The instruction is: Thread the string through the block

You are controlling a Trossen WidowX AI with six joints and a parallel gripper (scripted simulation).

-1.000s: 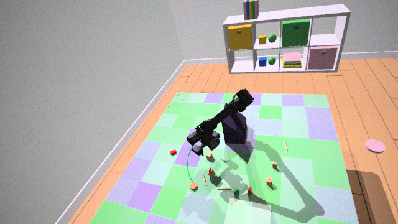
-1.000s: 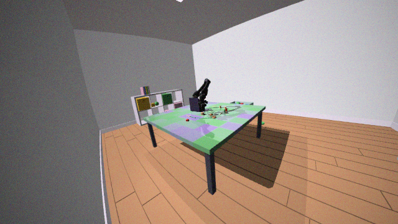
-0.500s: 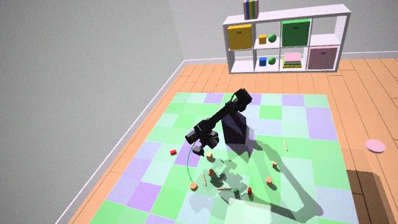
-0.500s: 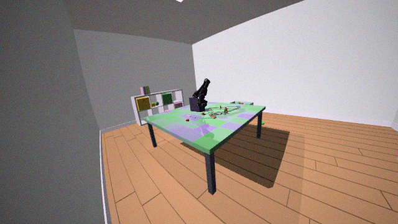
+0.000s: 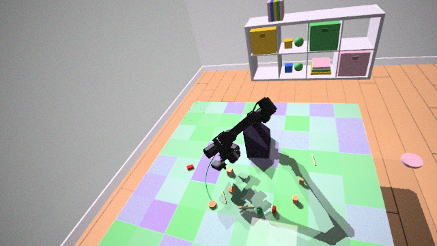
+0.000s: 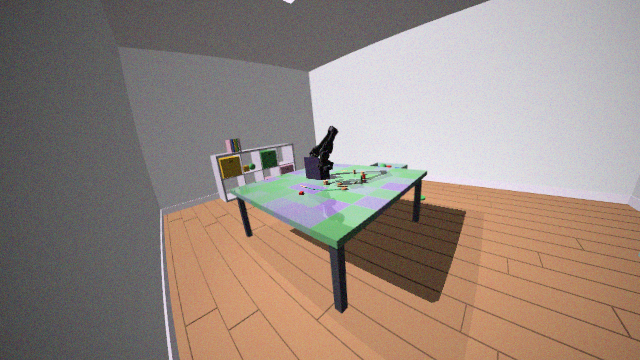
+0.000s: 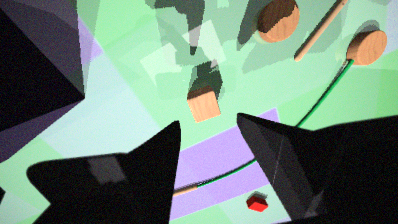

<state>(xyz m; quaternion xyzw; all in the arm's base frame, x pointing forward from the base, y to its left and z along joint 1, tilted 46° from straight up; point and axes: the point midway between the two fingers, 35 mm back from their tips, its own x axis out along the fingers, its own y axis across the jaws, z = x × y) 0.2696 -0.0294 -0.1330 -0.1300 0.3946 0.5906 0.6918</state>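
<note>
My gripper [image 7: 208, 121] is partly open, with nothing between its fingers, above the table. The string's stick [image 5: 213, 158] [image 7: 186, 191] lies on the purple patch, partly hidden by the left finger in the wrist view. The green string [image 5: 206, 178] [image 7: 231, 172] curves from it to the round wooden button [image 5: 212, 204] [image 7: 370, 47], passing behind the right finger in the wrist view. A wooden block [image 5: 229, 171] [image 7: 204, 105] stands beyond the fingertips in the wrist view; I cannot make out a hole in it.
Loose sticks [image 5: 224, 197] [image 5: 246, 207] [image 5: 313, 160] lie about. A round wooden piece [image 5: 231, 189] [image 7: 279, 22] is near the block. A red piece [image 5: 190, 167] [image 7: 257, 203] lies left of the string. Further right are a green piece [image 5: 259, 210], a red piece [image 5: 274, 209] and wooden pieces [image 5: 295, 199] [image 5: 301, 181].
</note>
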